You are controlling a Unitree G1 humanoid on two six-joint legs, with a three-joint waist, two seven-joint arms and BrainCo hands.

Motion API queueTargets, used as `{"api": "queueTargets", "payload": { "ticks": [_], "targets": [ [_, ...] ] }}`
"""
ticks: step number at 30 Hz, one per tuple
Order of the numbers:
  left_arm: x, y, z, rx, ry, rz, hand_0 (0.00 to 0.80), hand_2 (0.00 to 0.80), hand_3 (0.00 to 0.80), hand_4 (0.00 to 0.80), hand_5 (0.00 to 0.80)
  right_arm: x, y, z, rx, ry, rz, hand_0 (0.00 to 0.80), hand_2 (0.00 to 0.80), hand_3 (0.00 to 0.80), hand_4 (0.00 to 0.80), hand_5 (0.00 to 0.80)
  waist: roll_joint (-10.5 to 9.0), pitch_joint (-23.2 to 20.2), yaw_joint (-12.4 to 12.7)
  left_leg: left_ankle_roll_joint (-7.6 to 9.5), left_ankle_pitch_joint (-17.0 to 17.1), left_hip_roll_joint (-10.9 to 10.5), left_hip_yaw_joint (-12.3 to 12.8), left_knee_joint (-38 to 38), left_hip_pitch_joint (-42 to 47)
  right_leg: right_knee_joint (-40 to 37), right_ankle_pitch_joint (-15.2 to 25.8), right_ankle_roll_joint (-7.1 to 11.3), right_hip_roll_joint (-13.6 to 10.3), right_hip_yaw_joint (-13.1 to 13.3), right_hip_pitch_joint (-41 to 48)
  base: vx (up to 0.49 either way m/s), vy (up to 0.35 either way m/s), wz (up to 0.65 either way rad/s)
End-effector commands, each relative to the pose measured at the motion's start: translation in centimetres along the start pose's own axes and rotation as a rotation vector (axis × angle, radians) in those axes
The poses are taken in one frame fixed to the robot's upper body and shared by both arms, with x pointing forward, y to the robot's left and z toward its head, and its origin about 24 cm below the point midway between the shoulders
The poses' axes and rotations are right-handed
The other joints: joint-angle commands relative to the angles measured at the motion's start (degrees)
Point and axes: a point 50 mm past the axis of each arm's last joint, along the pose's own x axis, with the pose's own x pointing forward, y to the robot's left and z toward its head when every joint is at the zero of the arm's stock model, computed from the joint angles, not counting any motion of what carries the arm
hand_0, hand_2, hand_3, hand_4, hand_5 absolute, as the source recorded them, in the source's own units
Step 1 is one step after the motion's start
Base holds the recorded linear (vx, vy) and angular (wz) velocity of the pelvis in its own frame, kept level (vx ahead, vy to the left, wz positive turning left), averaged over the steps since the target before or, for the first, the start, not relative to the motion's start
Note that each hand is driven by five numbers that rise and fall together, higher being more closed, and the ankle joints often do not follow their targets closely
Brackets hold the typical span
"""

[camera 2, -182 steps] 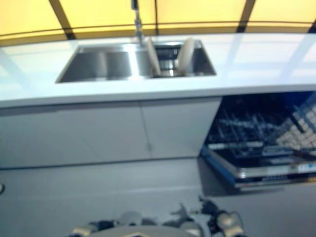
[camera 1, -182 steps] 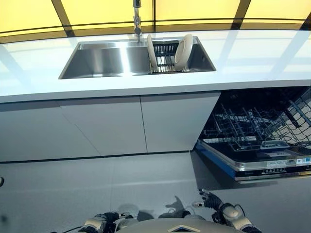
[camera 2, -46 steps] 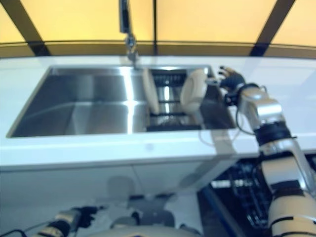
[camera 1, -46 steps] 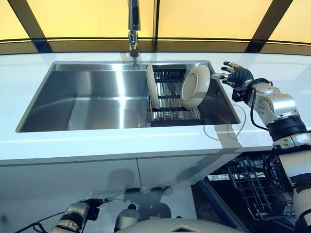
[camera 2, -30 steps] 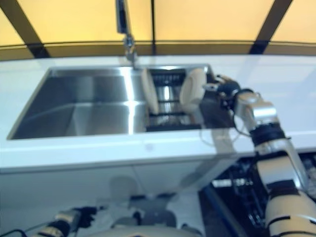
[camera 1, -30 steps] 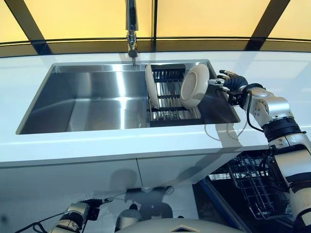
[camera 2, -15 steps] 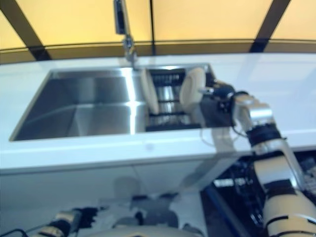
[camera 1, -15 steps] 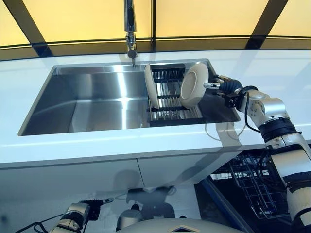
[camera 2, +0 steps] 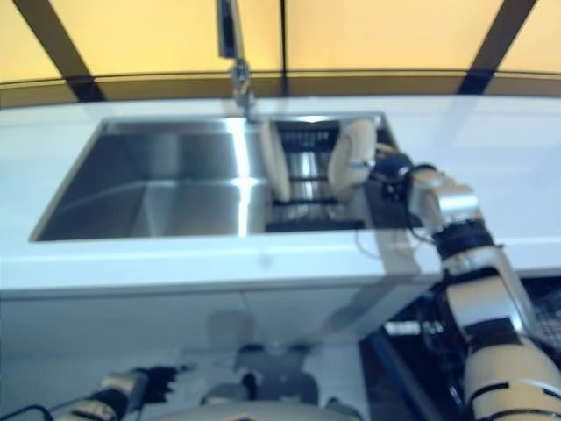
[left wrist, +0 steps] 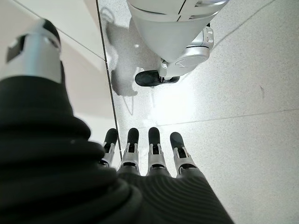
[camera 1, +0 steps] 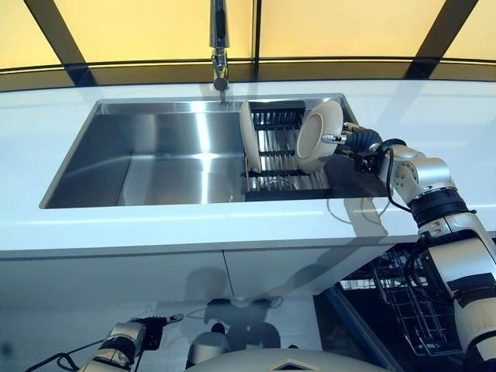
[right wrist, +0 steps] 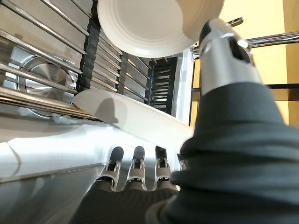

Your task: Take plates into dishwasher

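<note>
A: Plates?
B: Two, on edge in the dark rack (camera 1: 271, 147) at the right end of the sink (camera 1: 155, 155). Near plate (camera 1: 318, 137) tilts toward the right hand (camera 1: 358, 141); far plate (camera 1: 248, 146) stands left of it.
A: Right hand state?
B: Fingers straight, thumb tip at the near plate's rim, nothing gripped.
A: Left hand?
B: Left hand (left wrist: 145, 154) hangs low over the floor (left wrist: 243, 93), fingers extended, empty.
A: Dishwasher?
B: Wire basket (camera 1: 407, 302) shows below the table (camera 1: 232, 225), at right.
</note>
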Motion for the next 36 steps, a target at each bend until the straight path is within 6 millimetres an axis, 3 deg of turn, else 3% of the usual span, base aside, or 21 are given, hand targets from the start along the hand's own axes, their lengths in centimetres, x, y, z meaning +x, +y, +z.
{"api": "queueTargets", "payload": {
  "ticks": [1, 13, 19, 20, 21, 22, 23, 36],
  "targets": [
    [-0.2, 0.2, 2.0, 0.038, 0.005, 0.032, 0.000, 0.000, 0.000, 0.000, 0.000, -0.1, 1.0, 5.3, -0.075, -0.100, -0.001, 0.000, 0.000, 0.000, 0.000, 0.000, -1.39, 0.0, 1.3, -0.67, 0.7, 0.8, 0.3, 0.4, -2.3, 3.3, -0.3, 2.42, -4.2, -0.6, 0.0, 0.000, 0.000, 0.00],
    [-0.2, -0.4, 2.3, 0.011, 0.012, 0.019, 0.000, 0.000, 0.000, 0.000, 0.000, 0.1, 0.5, 5.8, -0.098, -0.055, -0.031, 0.000, 0.000, 0.000, 0.000, 0.000, -0.72, 0.8, 2.8, -0.77, 1.3, 0.5, -1.0, 0.5, -3.7, 3.5, -0.4, 2.34, -4.5, -1.6, -0.3, 0.008, 0.025, 0.06],
    [-0.1, -0.7, 2.1, 0.005, 0.024, 0.010, 0.000, 0.000, 0.000, 0.000, 0.000, 0.0, -1.0, 5.8, -0.181, 0.022, -0.135, 0.000, 0.000, 0.000, 0.000, 0.000, -0.42, 0.9, 3.7, -0.86, 1.5, 0.4, -2.0, 0.6, -4.1, 3.6, -0.4, 2.28, -4.7, -2.2, -0.3, 0.030, 0.033, 0.05],
    [-0.1, -0.8, 2.1, -0.001, 0.027, 0.006, 0.000, 0.000, 0.000, 0.000, 0.000, -0.1, -1.6, 5.9, -0.224, 0.038, -0.191, 0.307, 0.307, 0.307, 0.307, 0.307, -0.30, 0.9, 3.9, -0.87, 1.6, 0.4, -2.1, 0.5, -4.1, 3.7, -0.4, 2.26, -4.7, -2.3, -0.3, 0.016, 0.031, 0.10],
    [-0.1, -0.9, 2.1, -0.004, 0.028, 0.003, 0.000, 0.000, 0.000, 0.000, 0.000, -0.2, -1.8, 6.0, -0.241, 0.043, -0.211, 0.414, 0.414, 0.414, 0.414, 0.414, -0.24, 0.9, 3.9, -0.88, 1.6, 0.4, -2.1, 0.6, -4.1, 3.7, -0.4, 2.25, -4.7, -2.3, -0.4, 0.005, 0.034, 0.08],
    [0.0, -1.0, 2.1, -0.009, 0.027, 0.001, 0.000, 0.000, 0.000, 0.000, 0.000, -0.3, -2.0, 6.2, -0.257, 0.045, -0.235, 0.709, 0.709, 0.709, 0.709, 0.709, -0.15, 1.0, 4.0, -0.89, 1.7, 0.4, -2.1, 0.5, -4.2, 3.7, -0.4, 2.23, -4.7, -2.3, -0.4, -0.020, 0.032, 0.07],
    [-0.1, -1.1, 2.2, -0.017, 0.020, -0.001, 0.000, 0.000, 0.000, 0.000, 0.000, -0.5, -2.2, 6.9, -0.275, 0.032, -0.266, 0.800, 0.800, 0.800, 0.800, 0.800, -0.02, 1.1, 4.2, -0.97, 1.8, 0.4, -2.2, 0.6, -4.4, 3.6, -0.3, 2.24, -4.7, -2.5, -0.5, -0.032, 0.025, 0.06],
    [-0.1, -0.7, 2.2, 0.018, 0.012, -0.005, 0.000, 0.000, 0.000, 0.000, 0.000, -1.2, -2.9, 8.7, -0.322, -0.041, -0.366, 0.800, 0.800, 0.800, 0.800, 0.800, -0.48, 0.5, 4.0, -0.86, 1.4, 0.4, -1.9, 0.3, -3.4, 3.3, -0.2, 2.46, -4.6, -2.4, 0.1, -0.012, 0.002, 0.01]
  ]
}}
